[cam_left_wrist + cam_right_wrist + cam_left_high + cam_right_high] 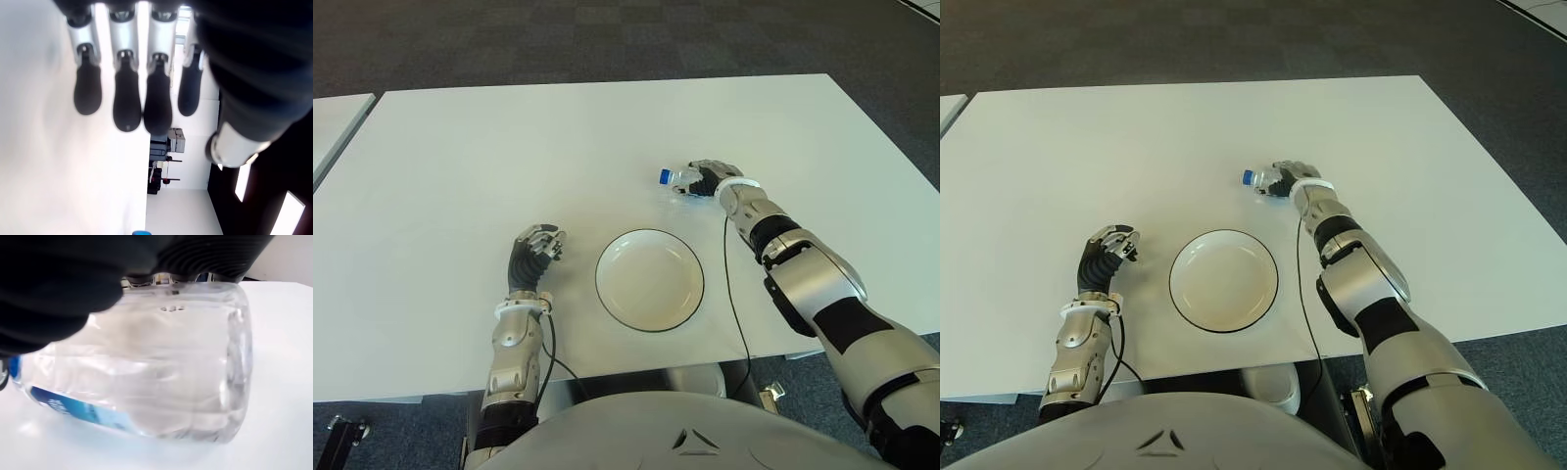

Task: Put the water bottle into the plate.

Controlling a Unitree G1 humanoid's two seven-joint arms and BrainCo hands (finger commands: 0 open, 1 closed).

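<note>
We see a broad white table filling most of the view, a dark grey carpet with a faint checked pattern beyond its far edge, and the corner of a second white table at the left.

White worktop, rectangular, stood over dark patterned carpet. A second pale surface showed just off its left edge. On the worktop: a white plate with a dark rim, near the front edge, nothing in it. Beyond the plate and to its right, a clear water bottle lay on its side, blue cap pointing left, apart from the plate, with the right hand open over its body.
</note>
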